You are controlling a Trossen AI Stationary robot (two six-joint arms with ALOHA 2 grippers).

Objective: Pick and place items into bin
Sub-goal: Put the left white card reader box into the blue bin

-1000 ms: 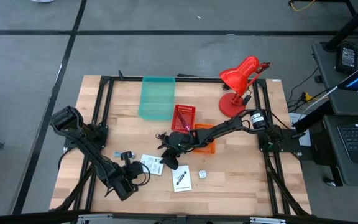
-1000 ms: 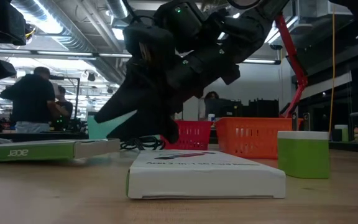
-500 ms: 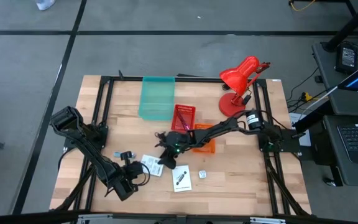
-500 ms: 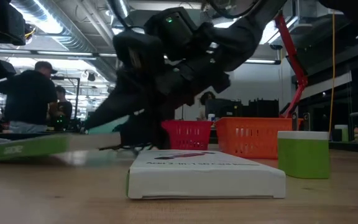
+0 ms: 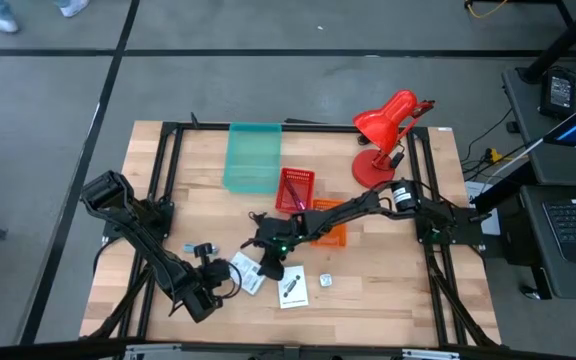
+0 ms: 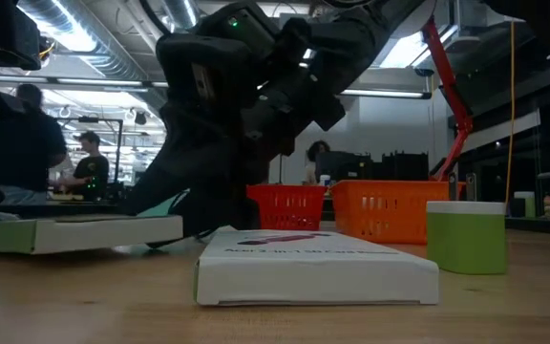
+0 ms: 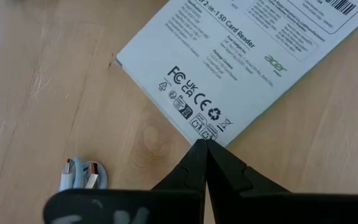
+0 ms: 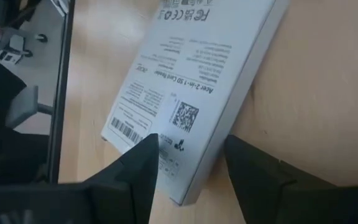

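At the desk's [image 5: 118, 200] near edge the left pincer [image 7: 205, 144] is resting fully closed, gripping nothing, its tips just beside the corner of a white SD card reader box [image 5: 247, 272]. The right pincer [image 8: 188, 168] is straddling that box's other end, fingers partly open, not clamping. A second white box [image 5: 292, 287] is lying just beside. Farther back, red [image 5: 295, 188] and orange [image 5: 330, 222] baskets are sitting.
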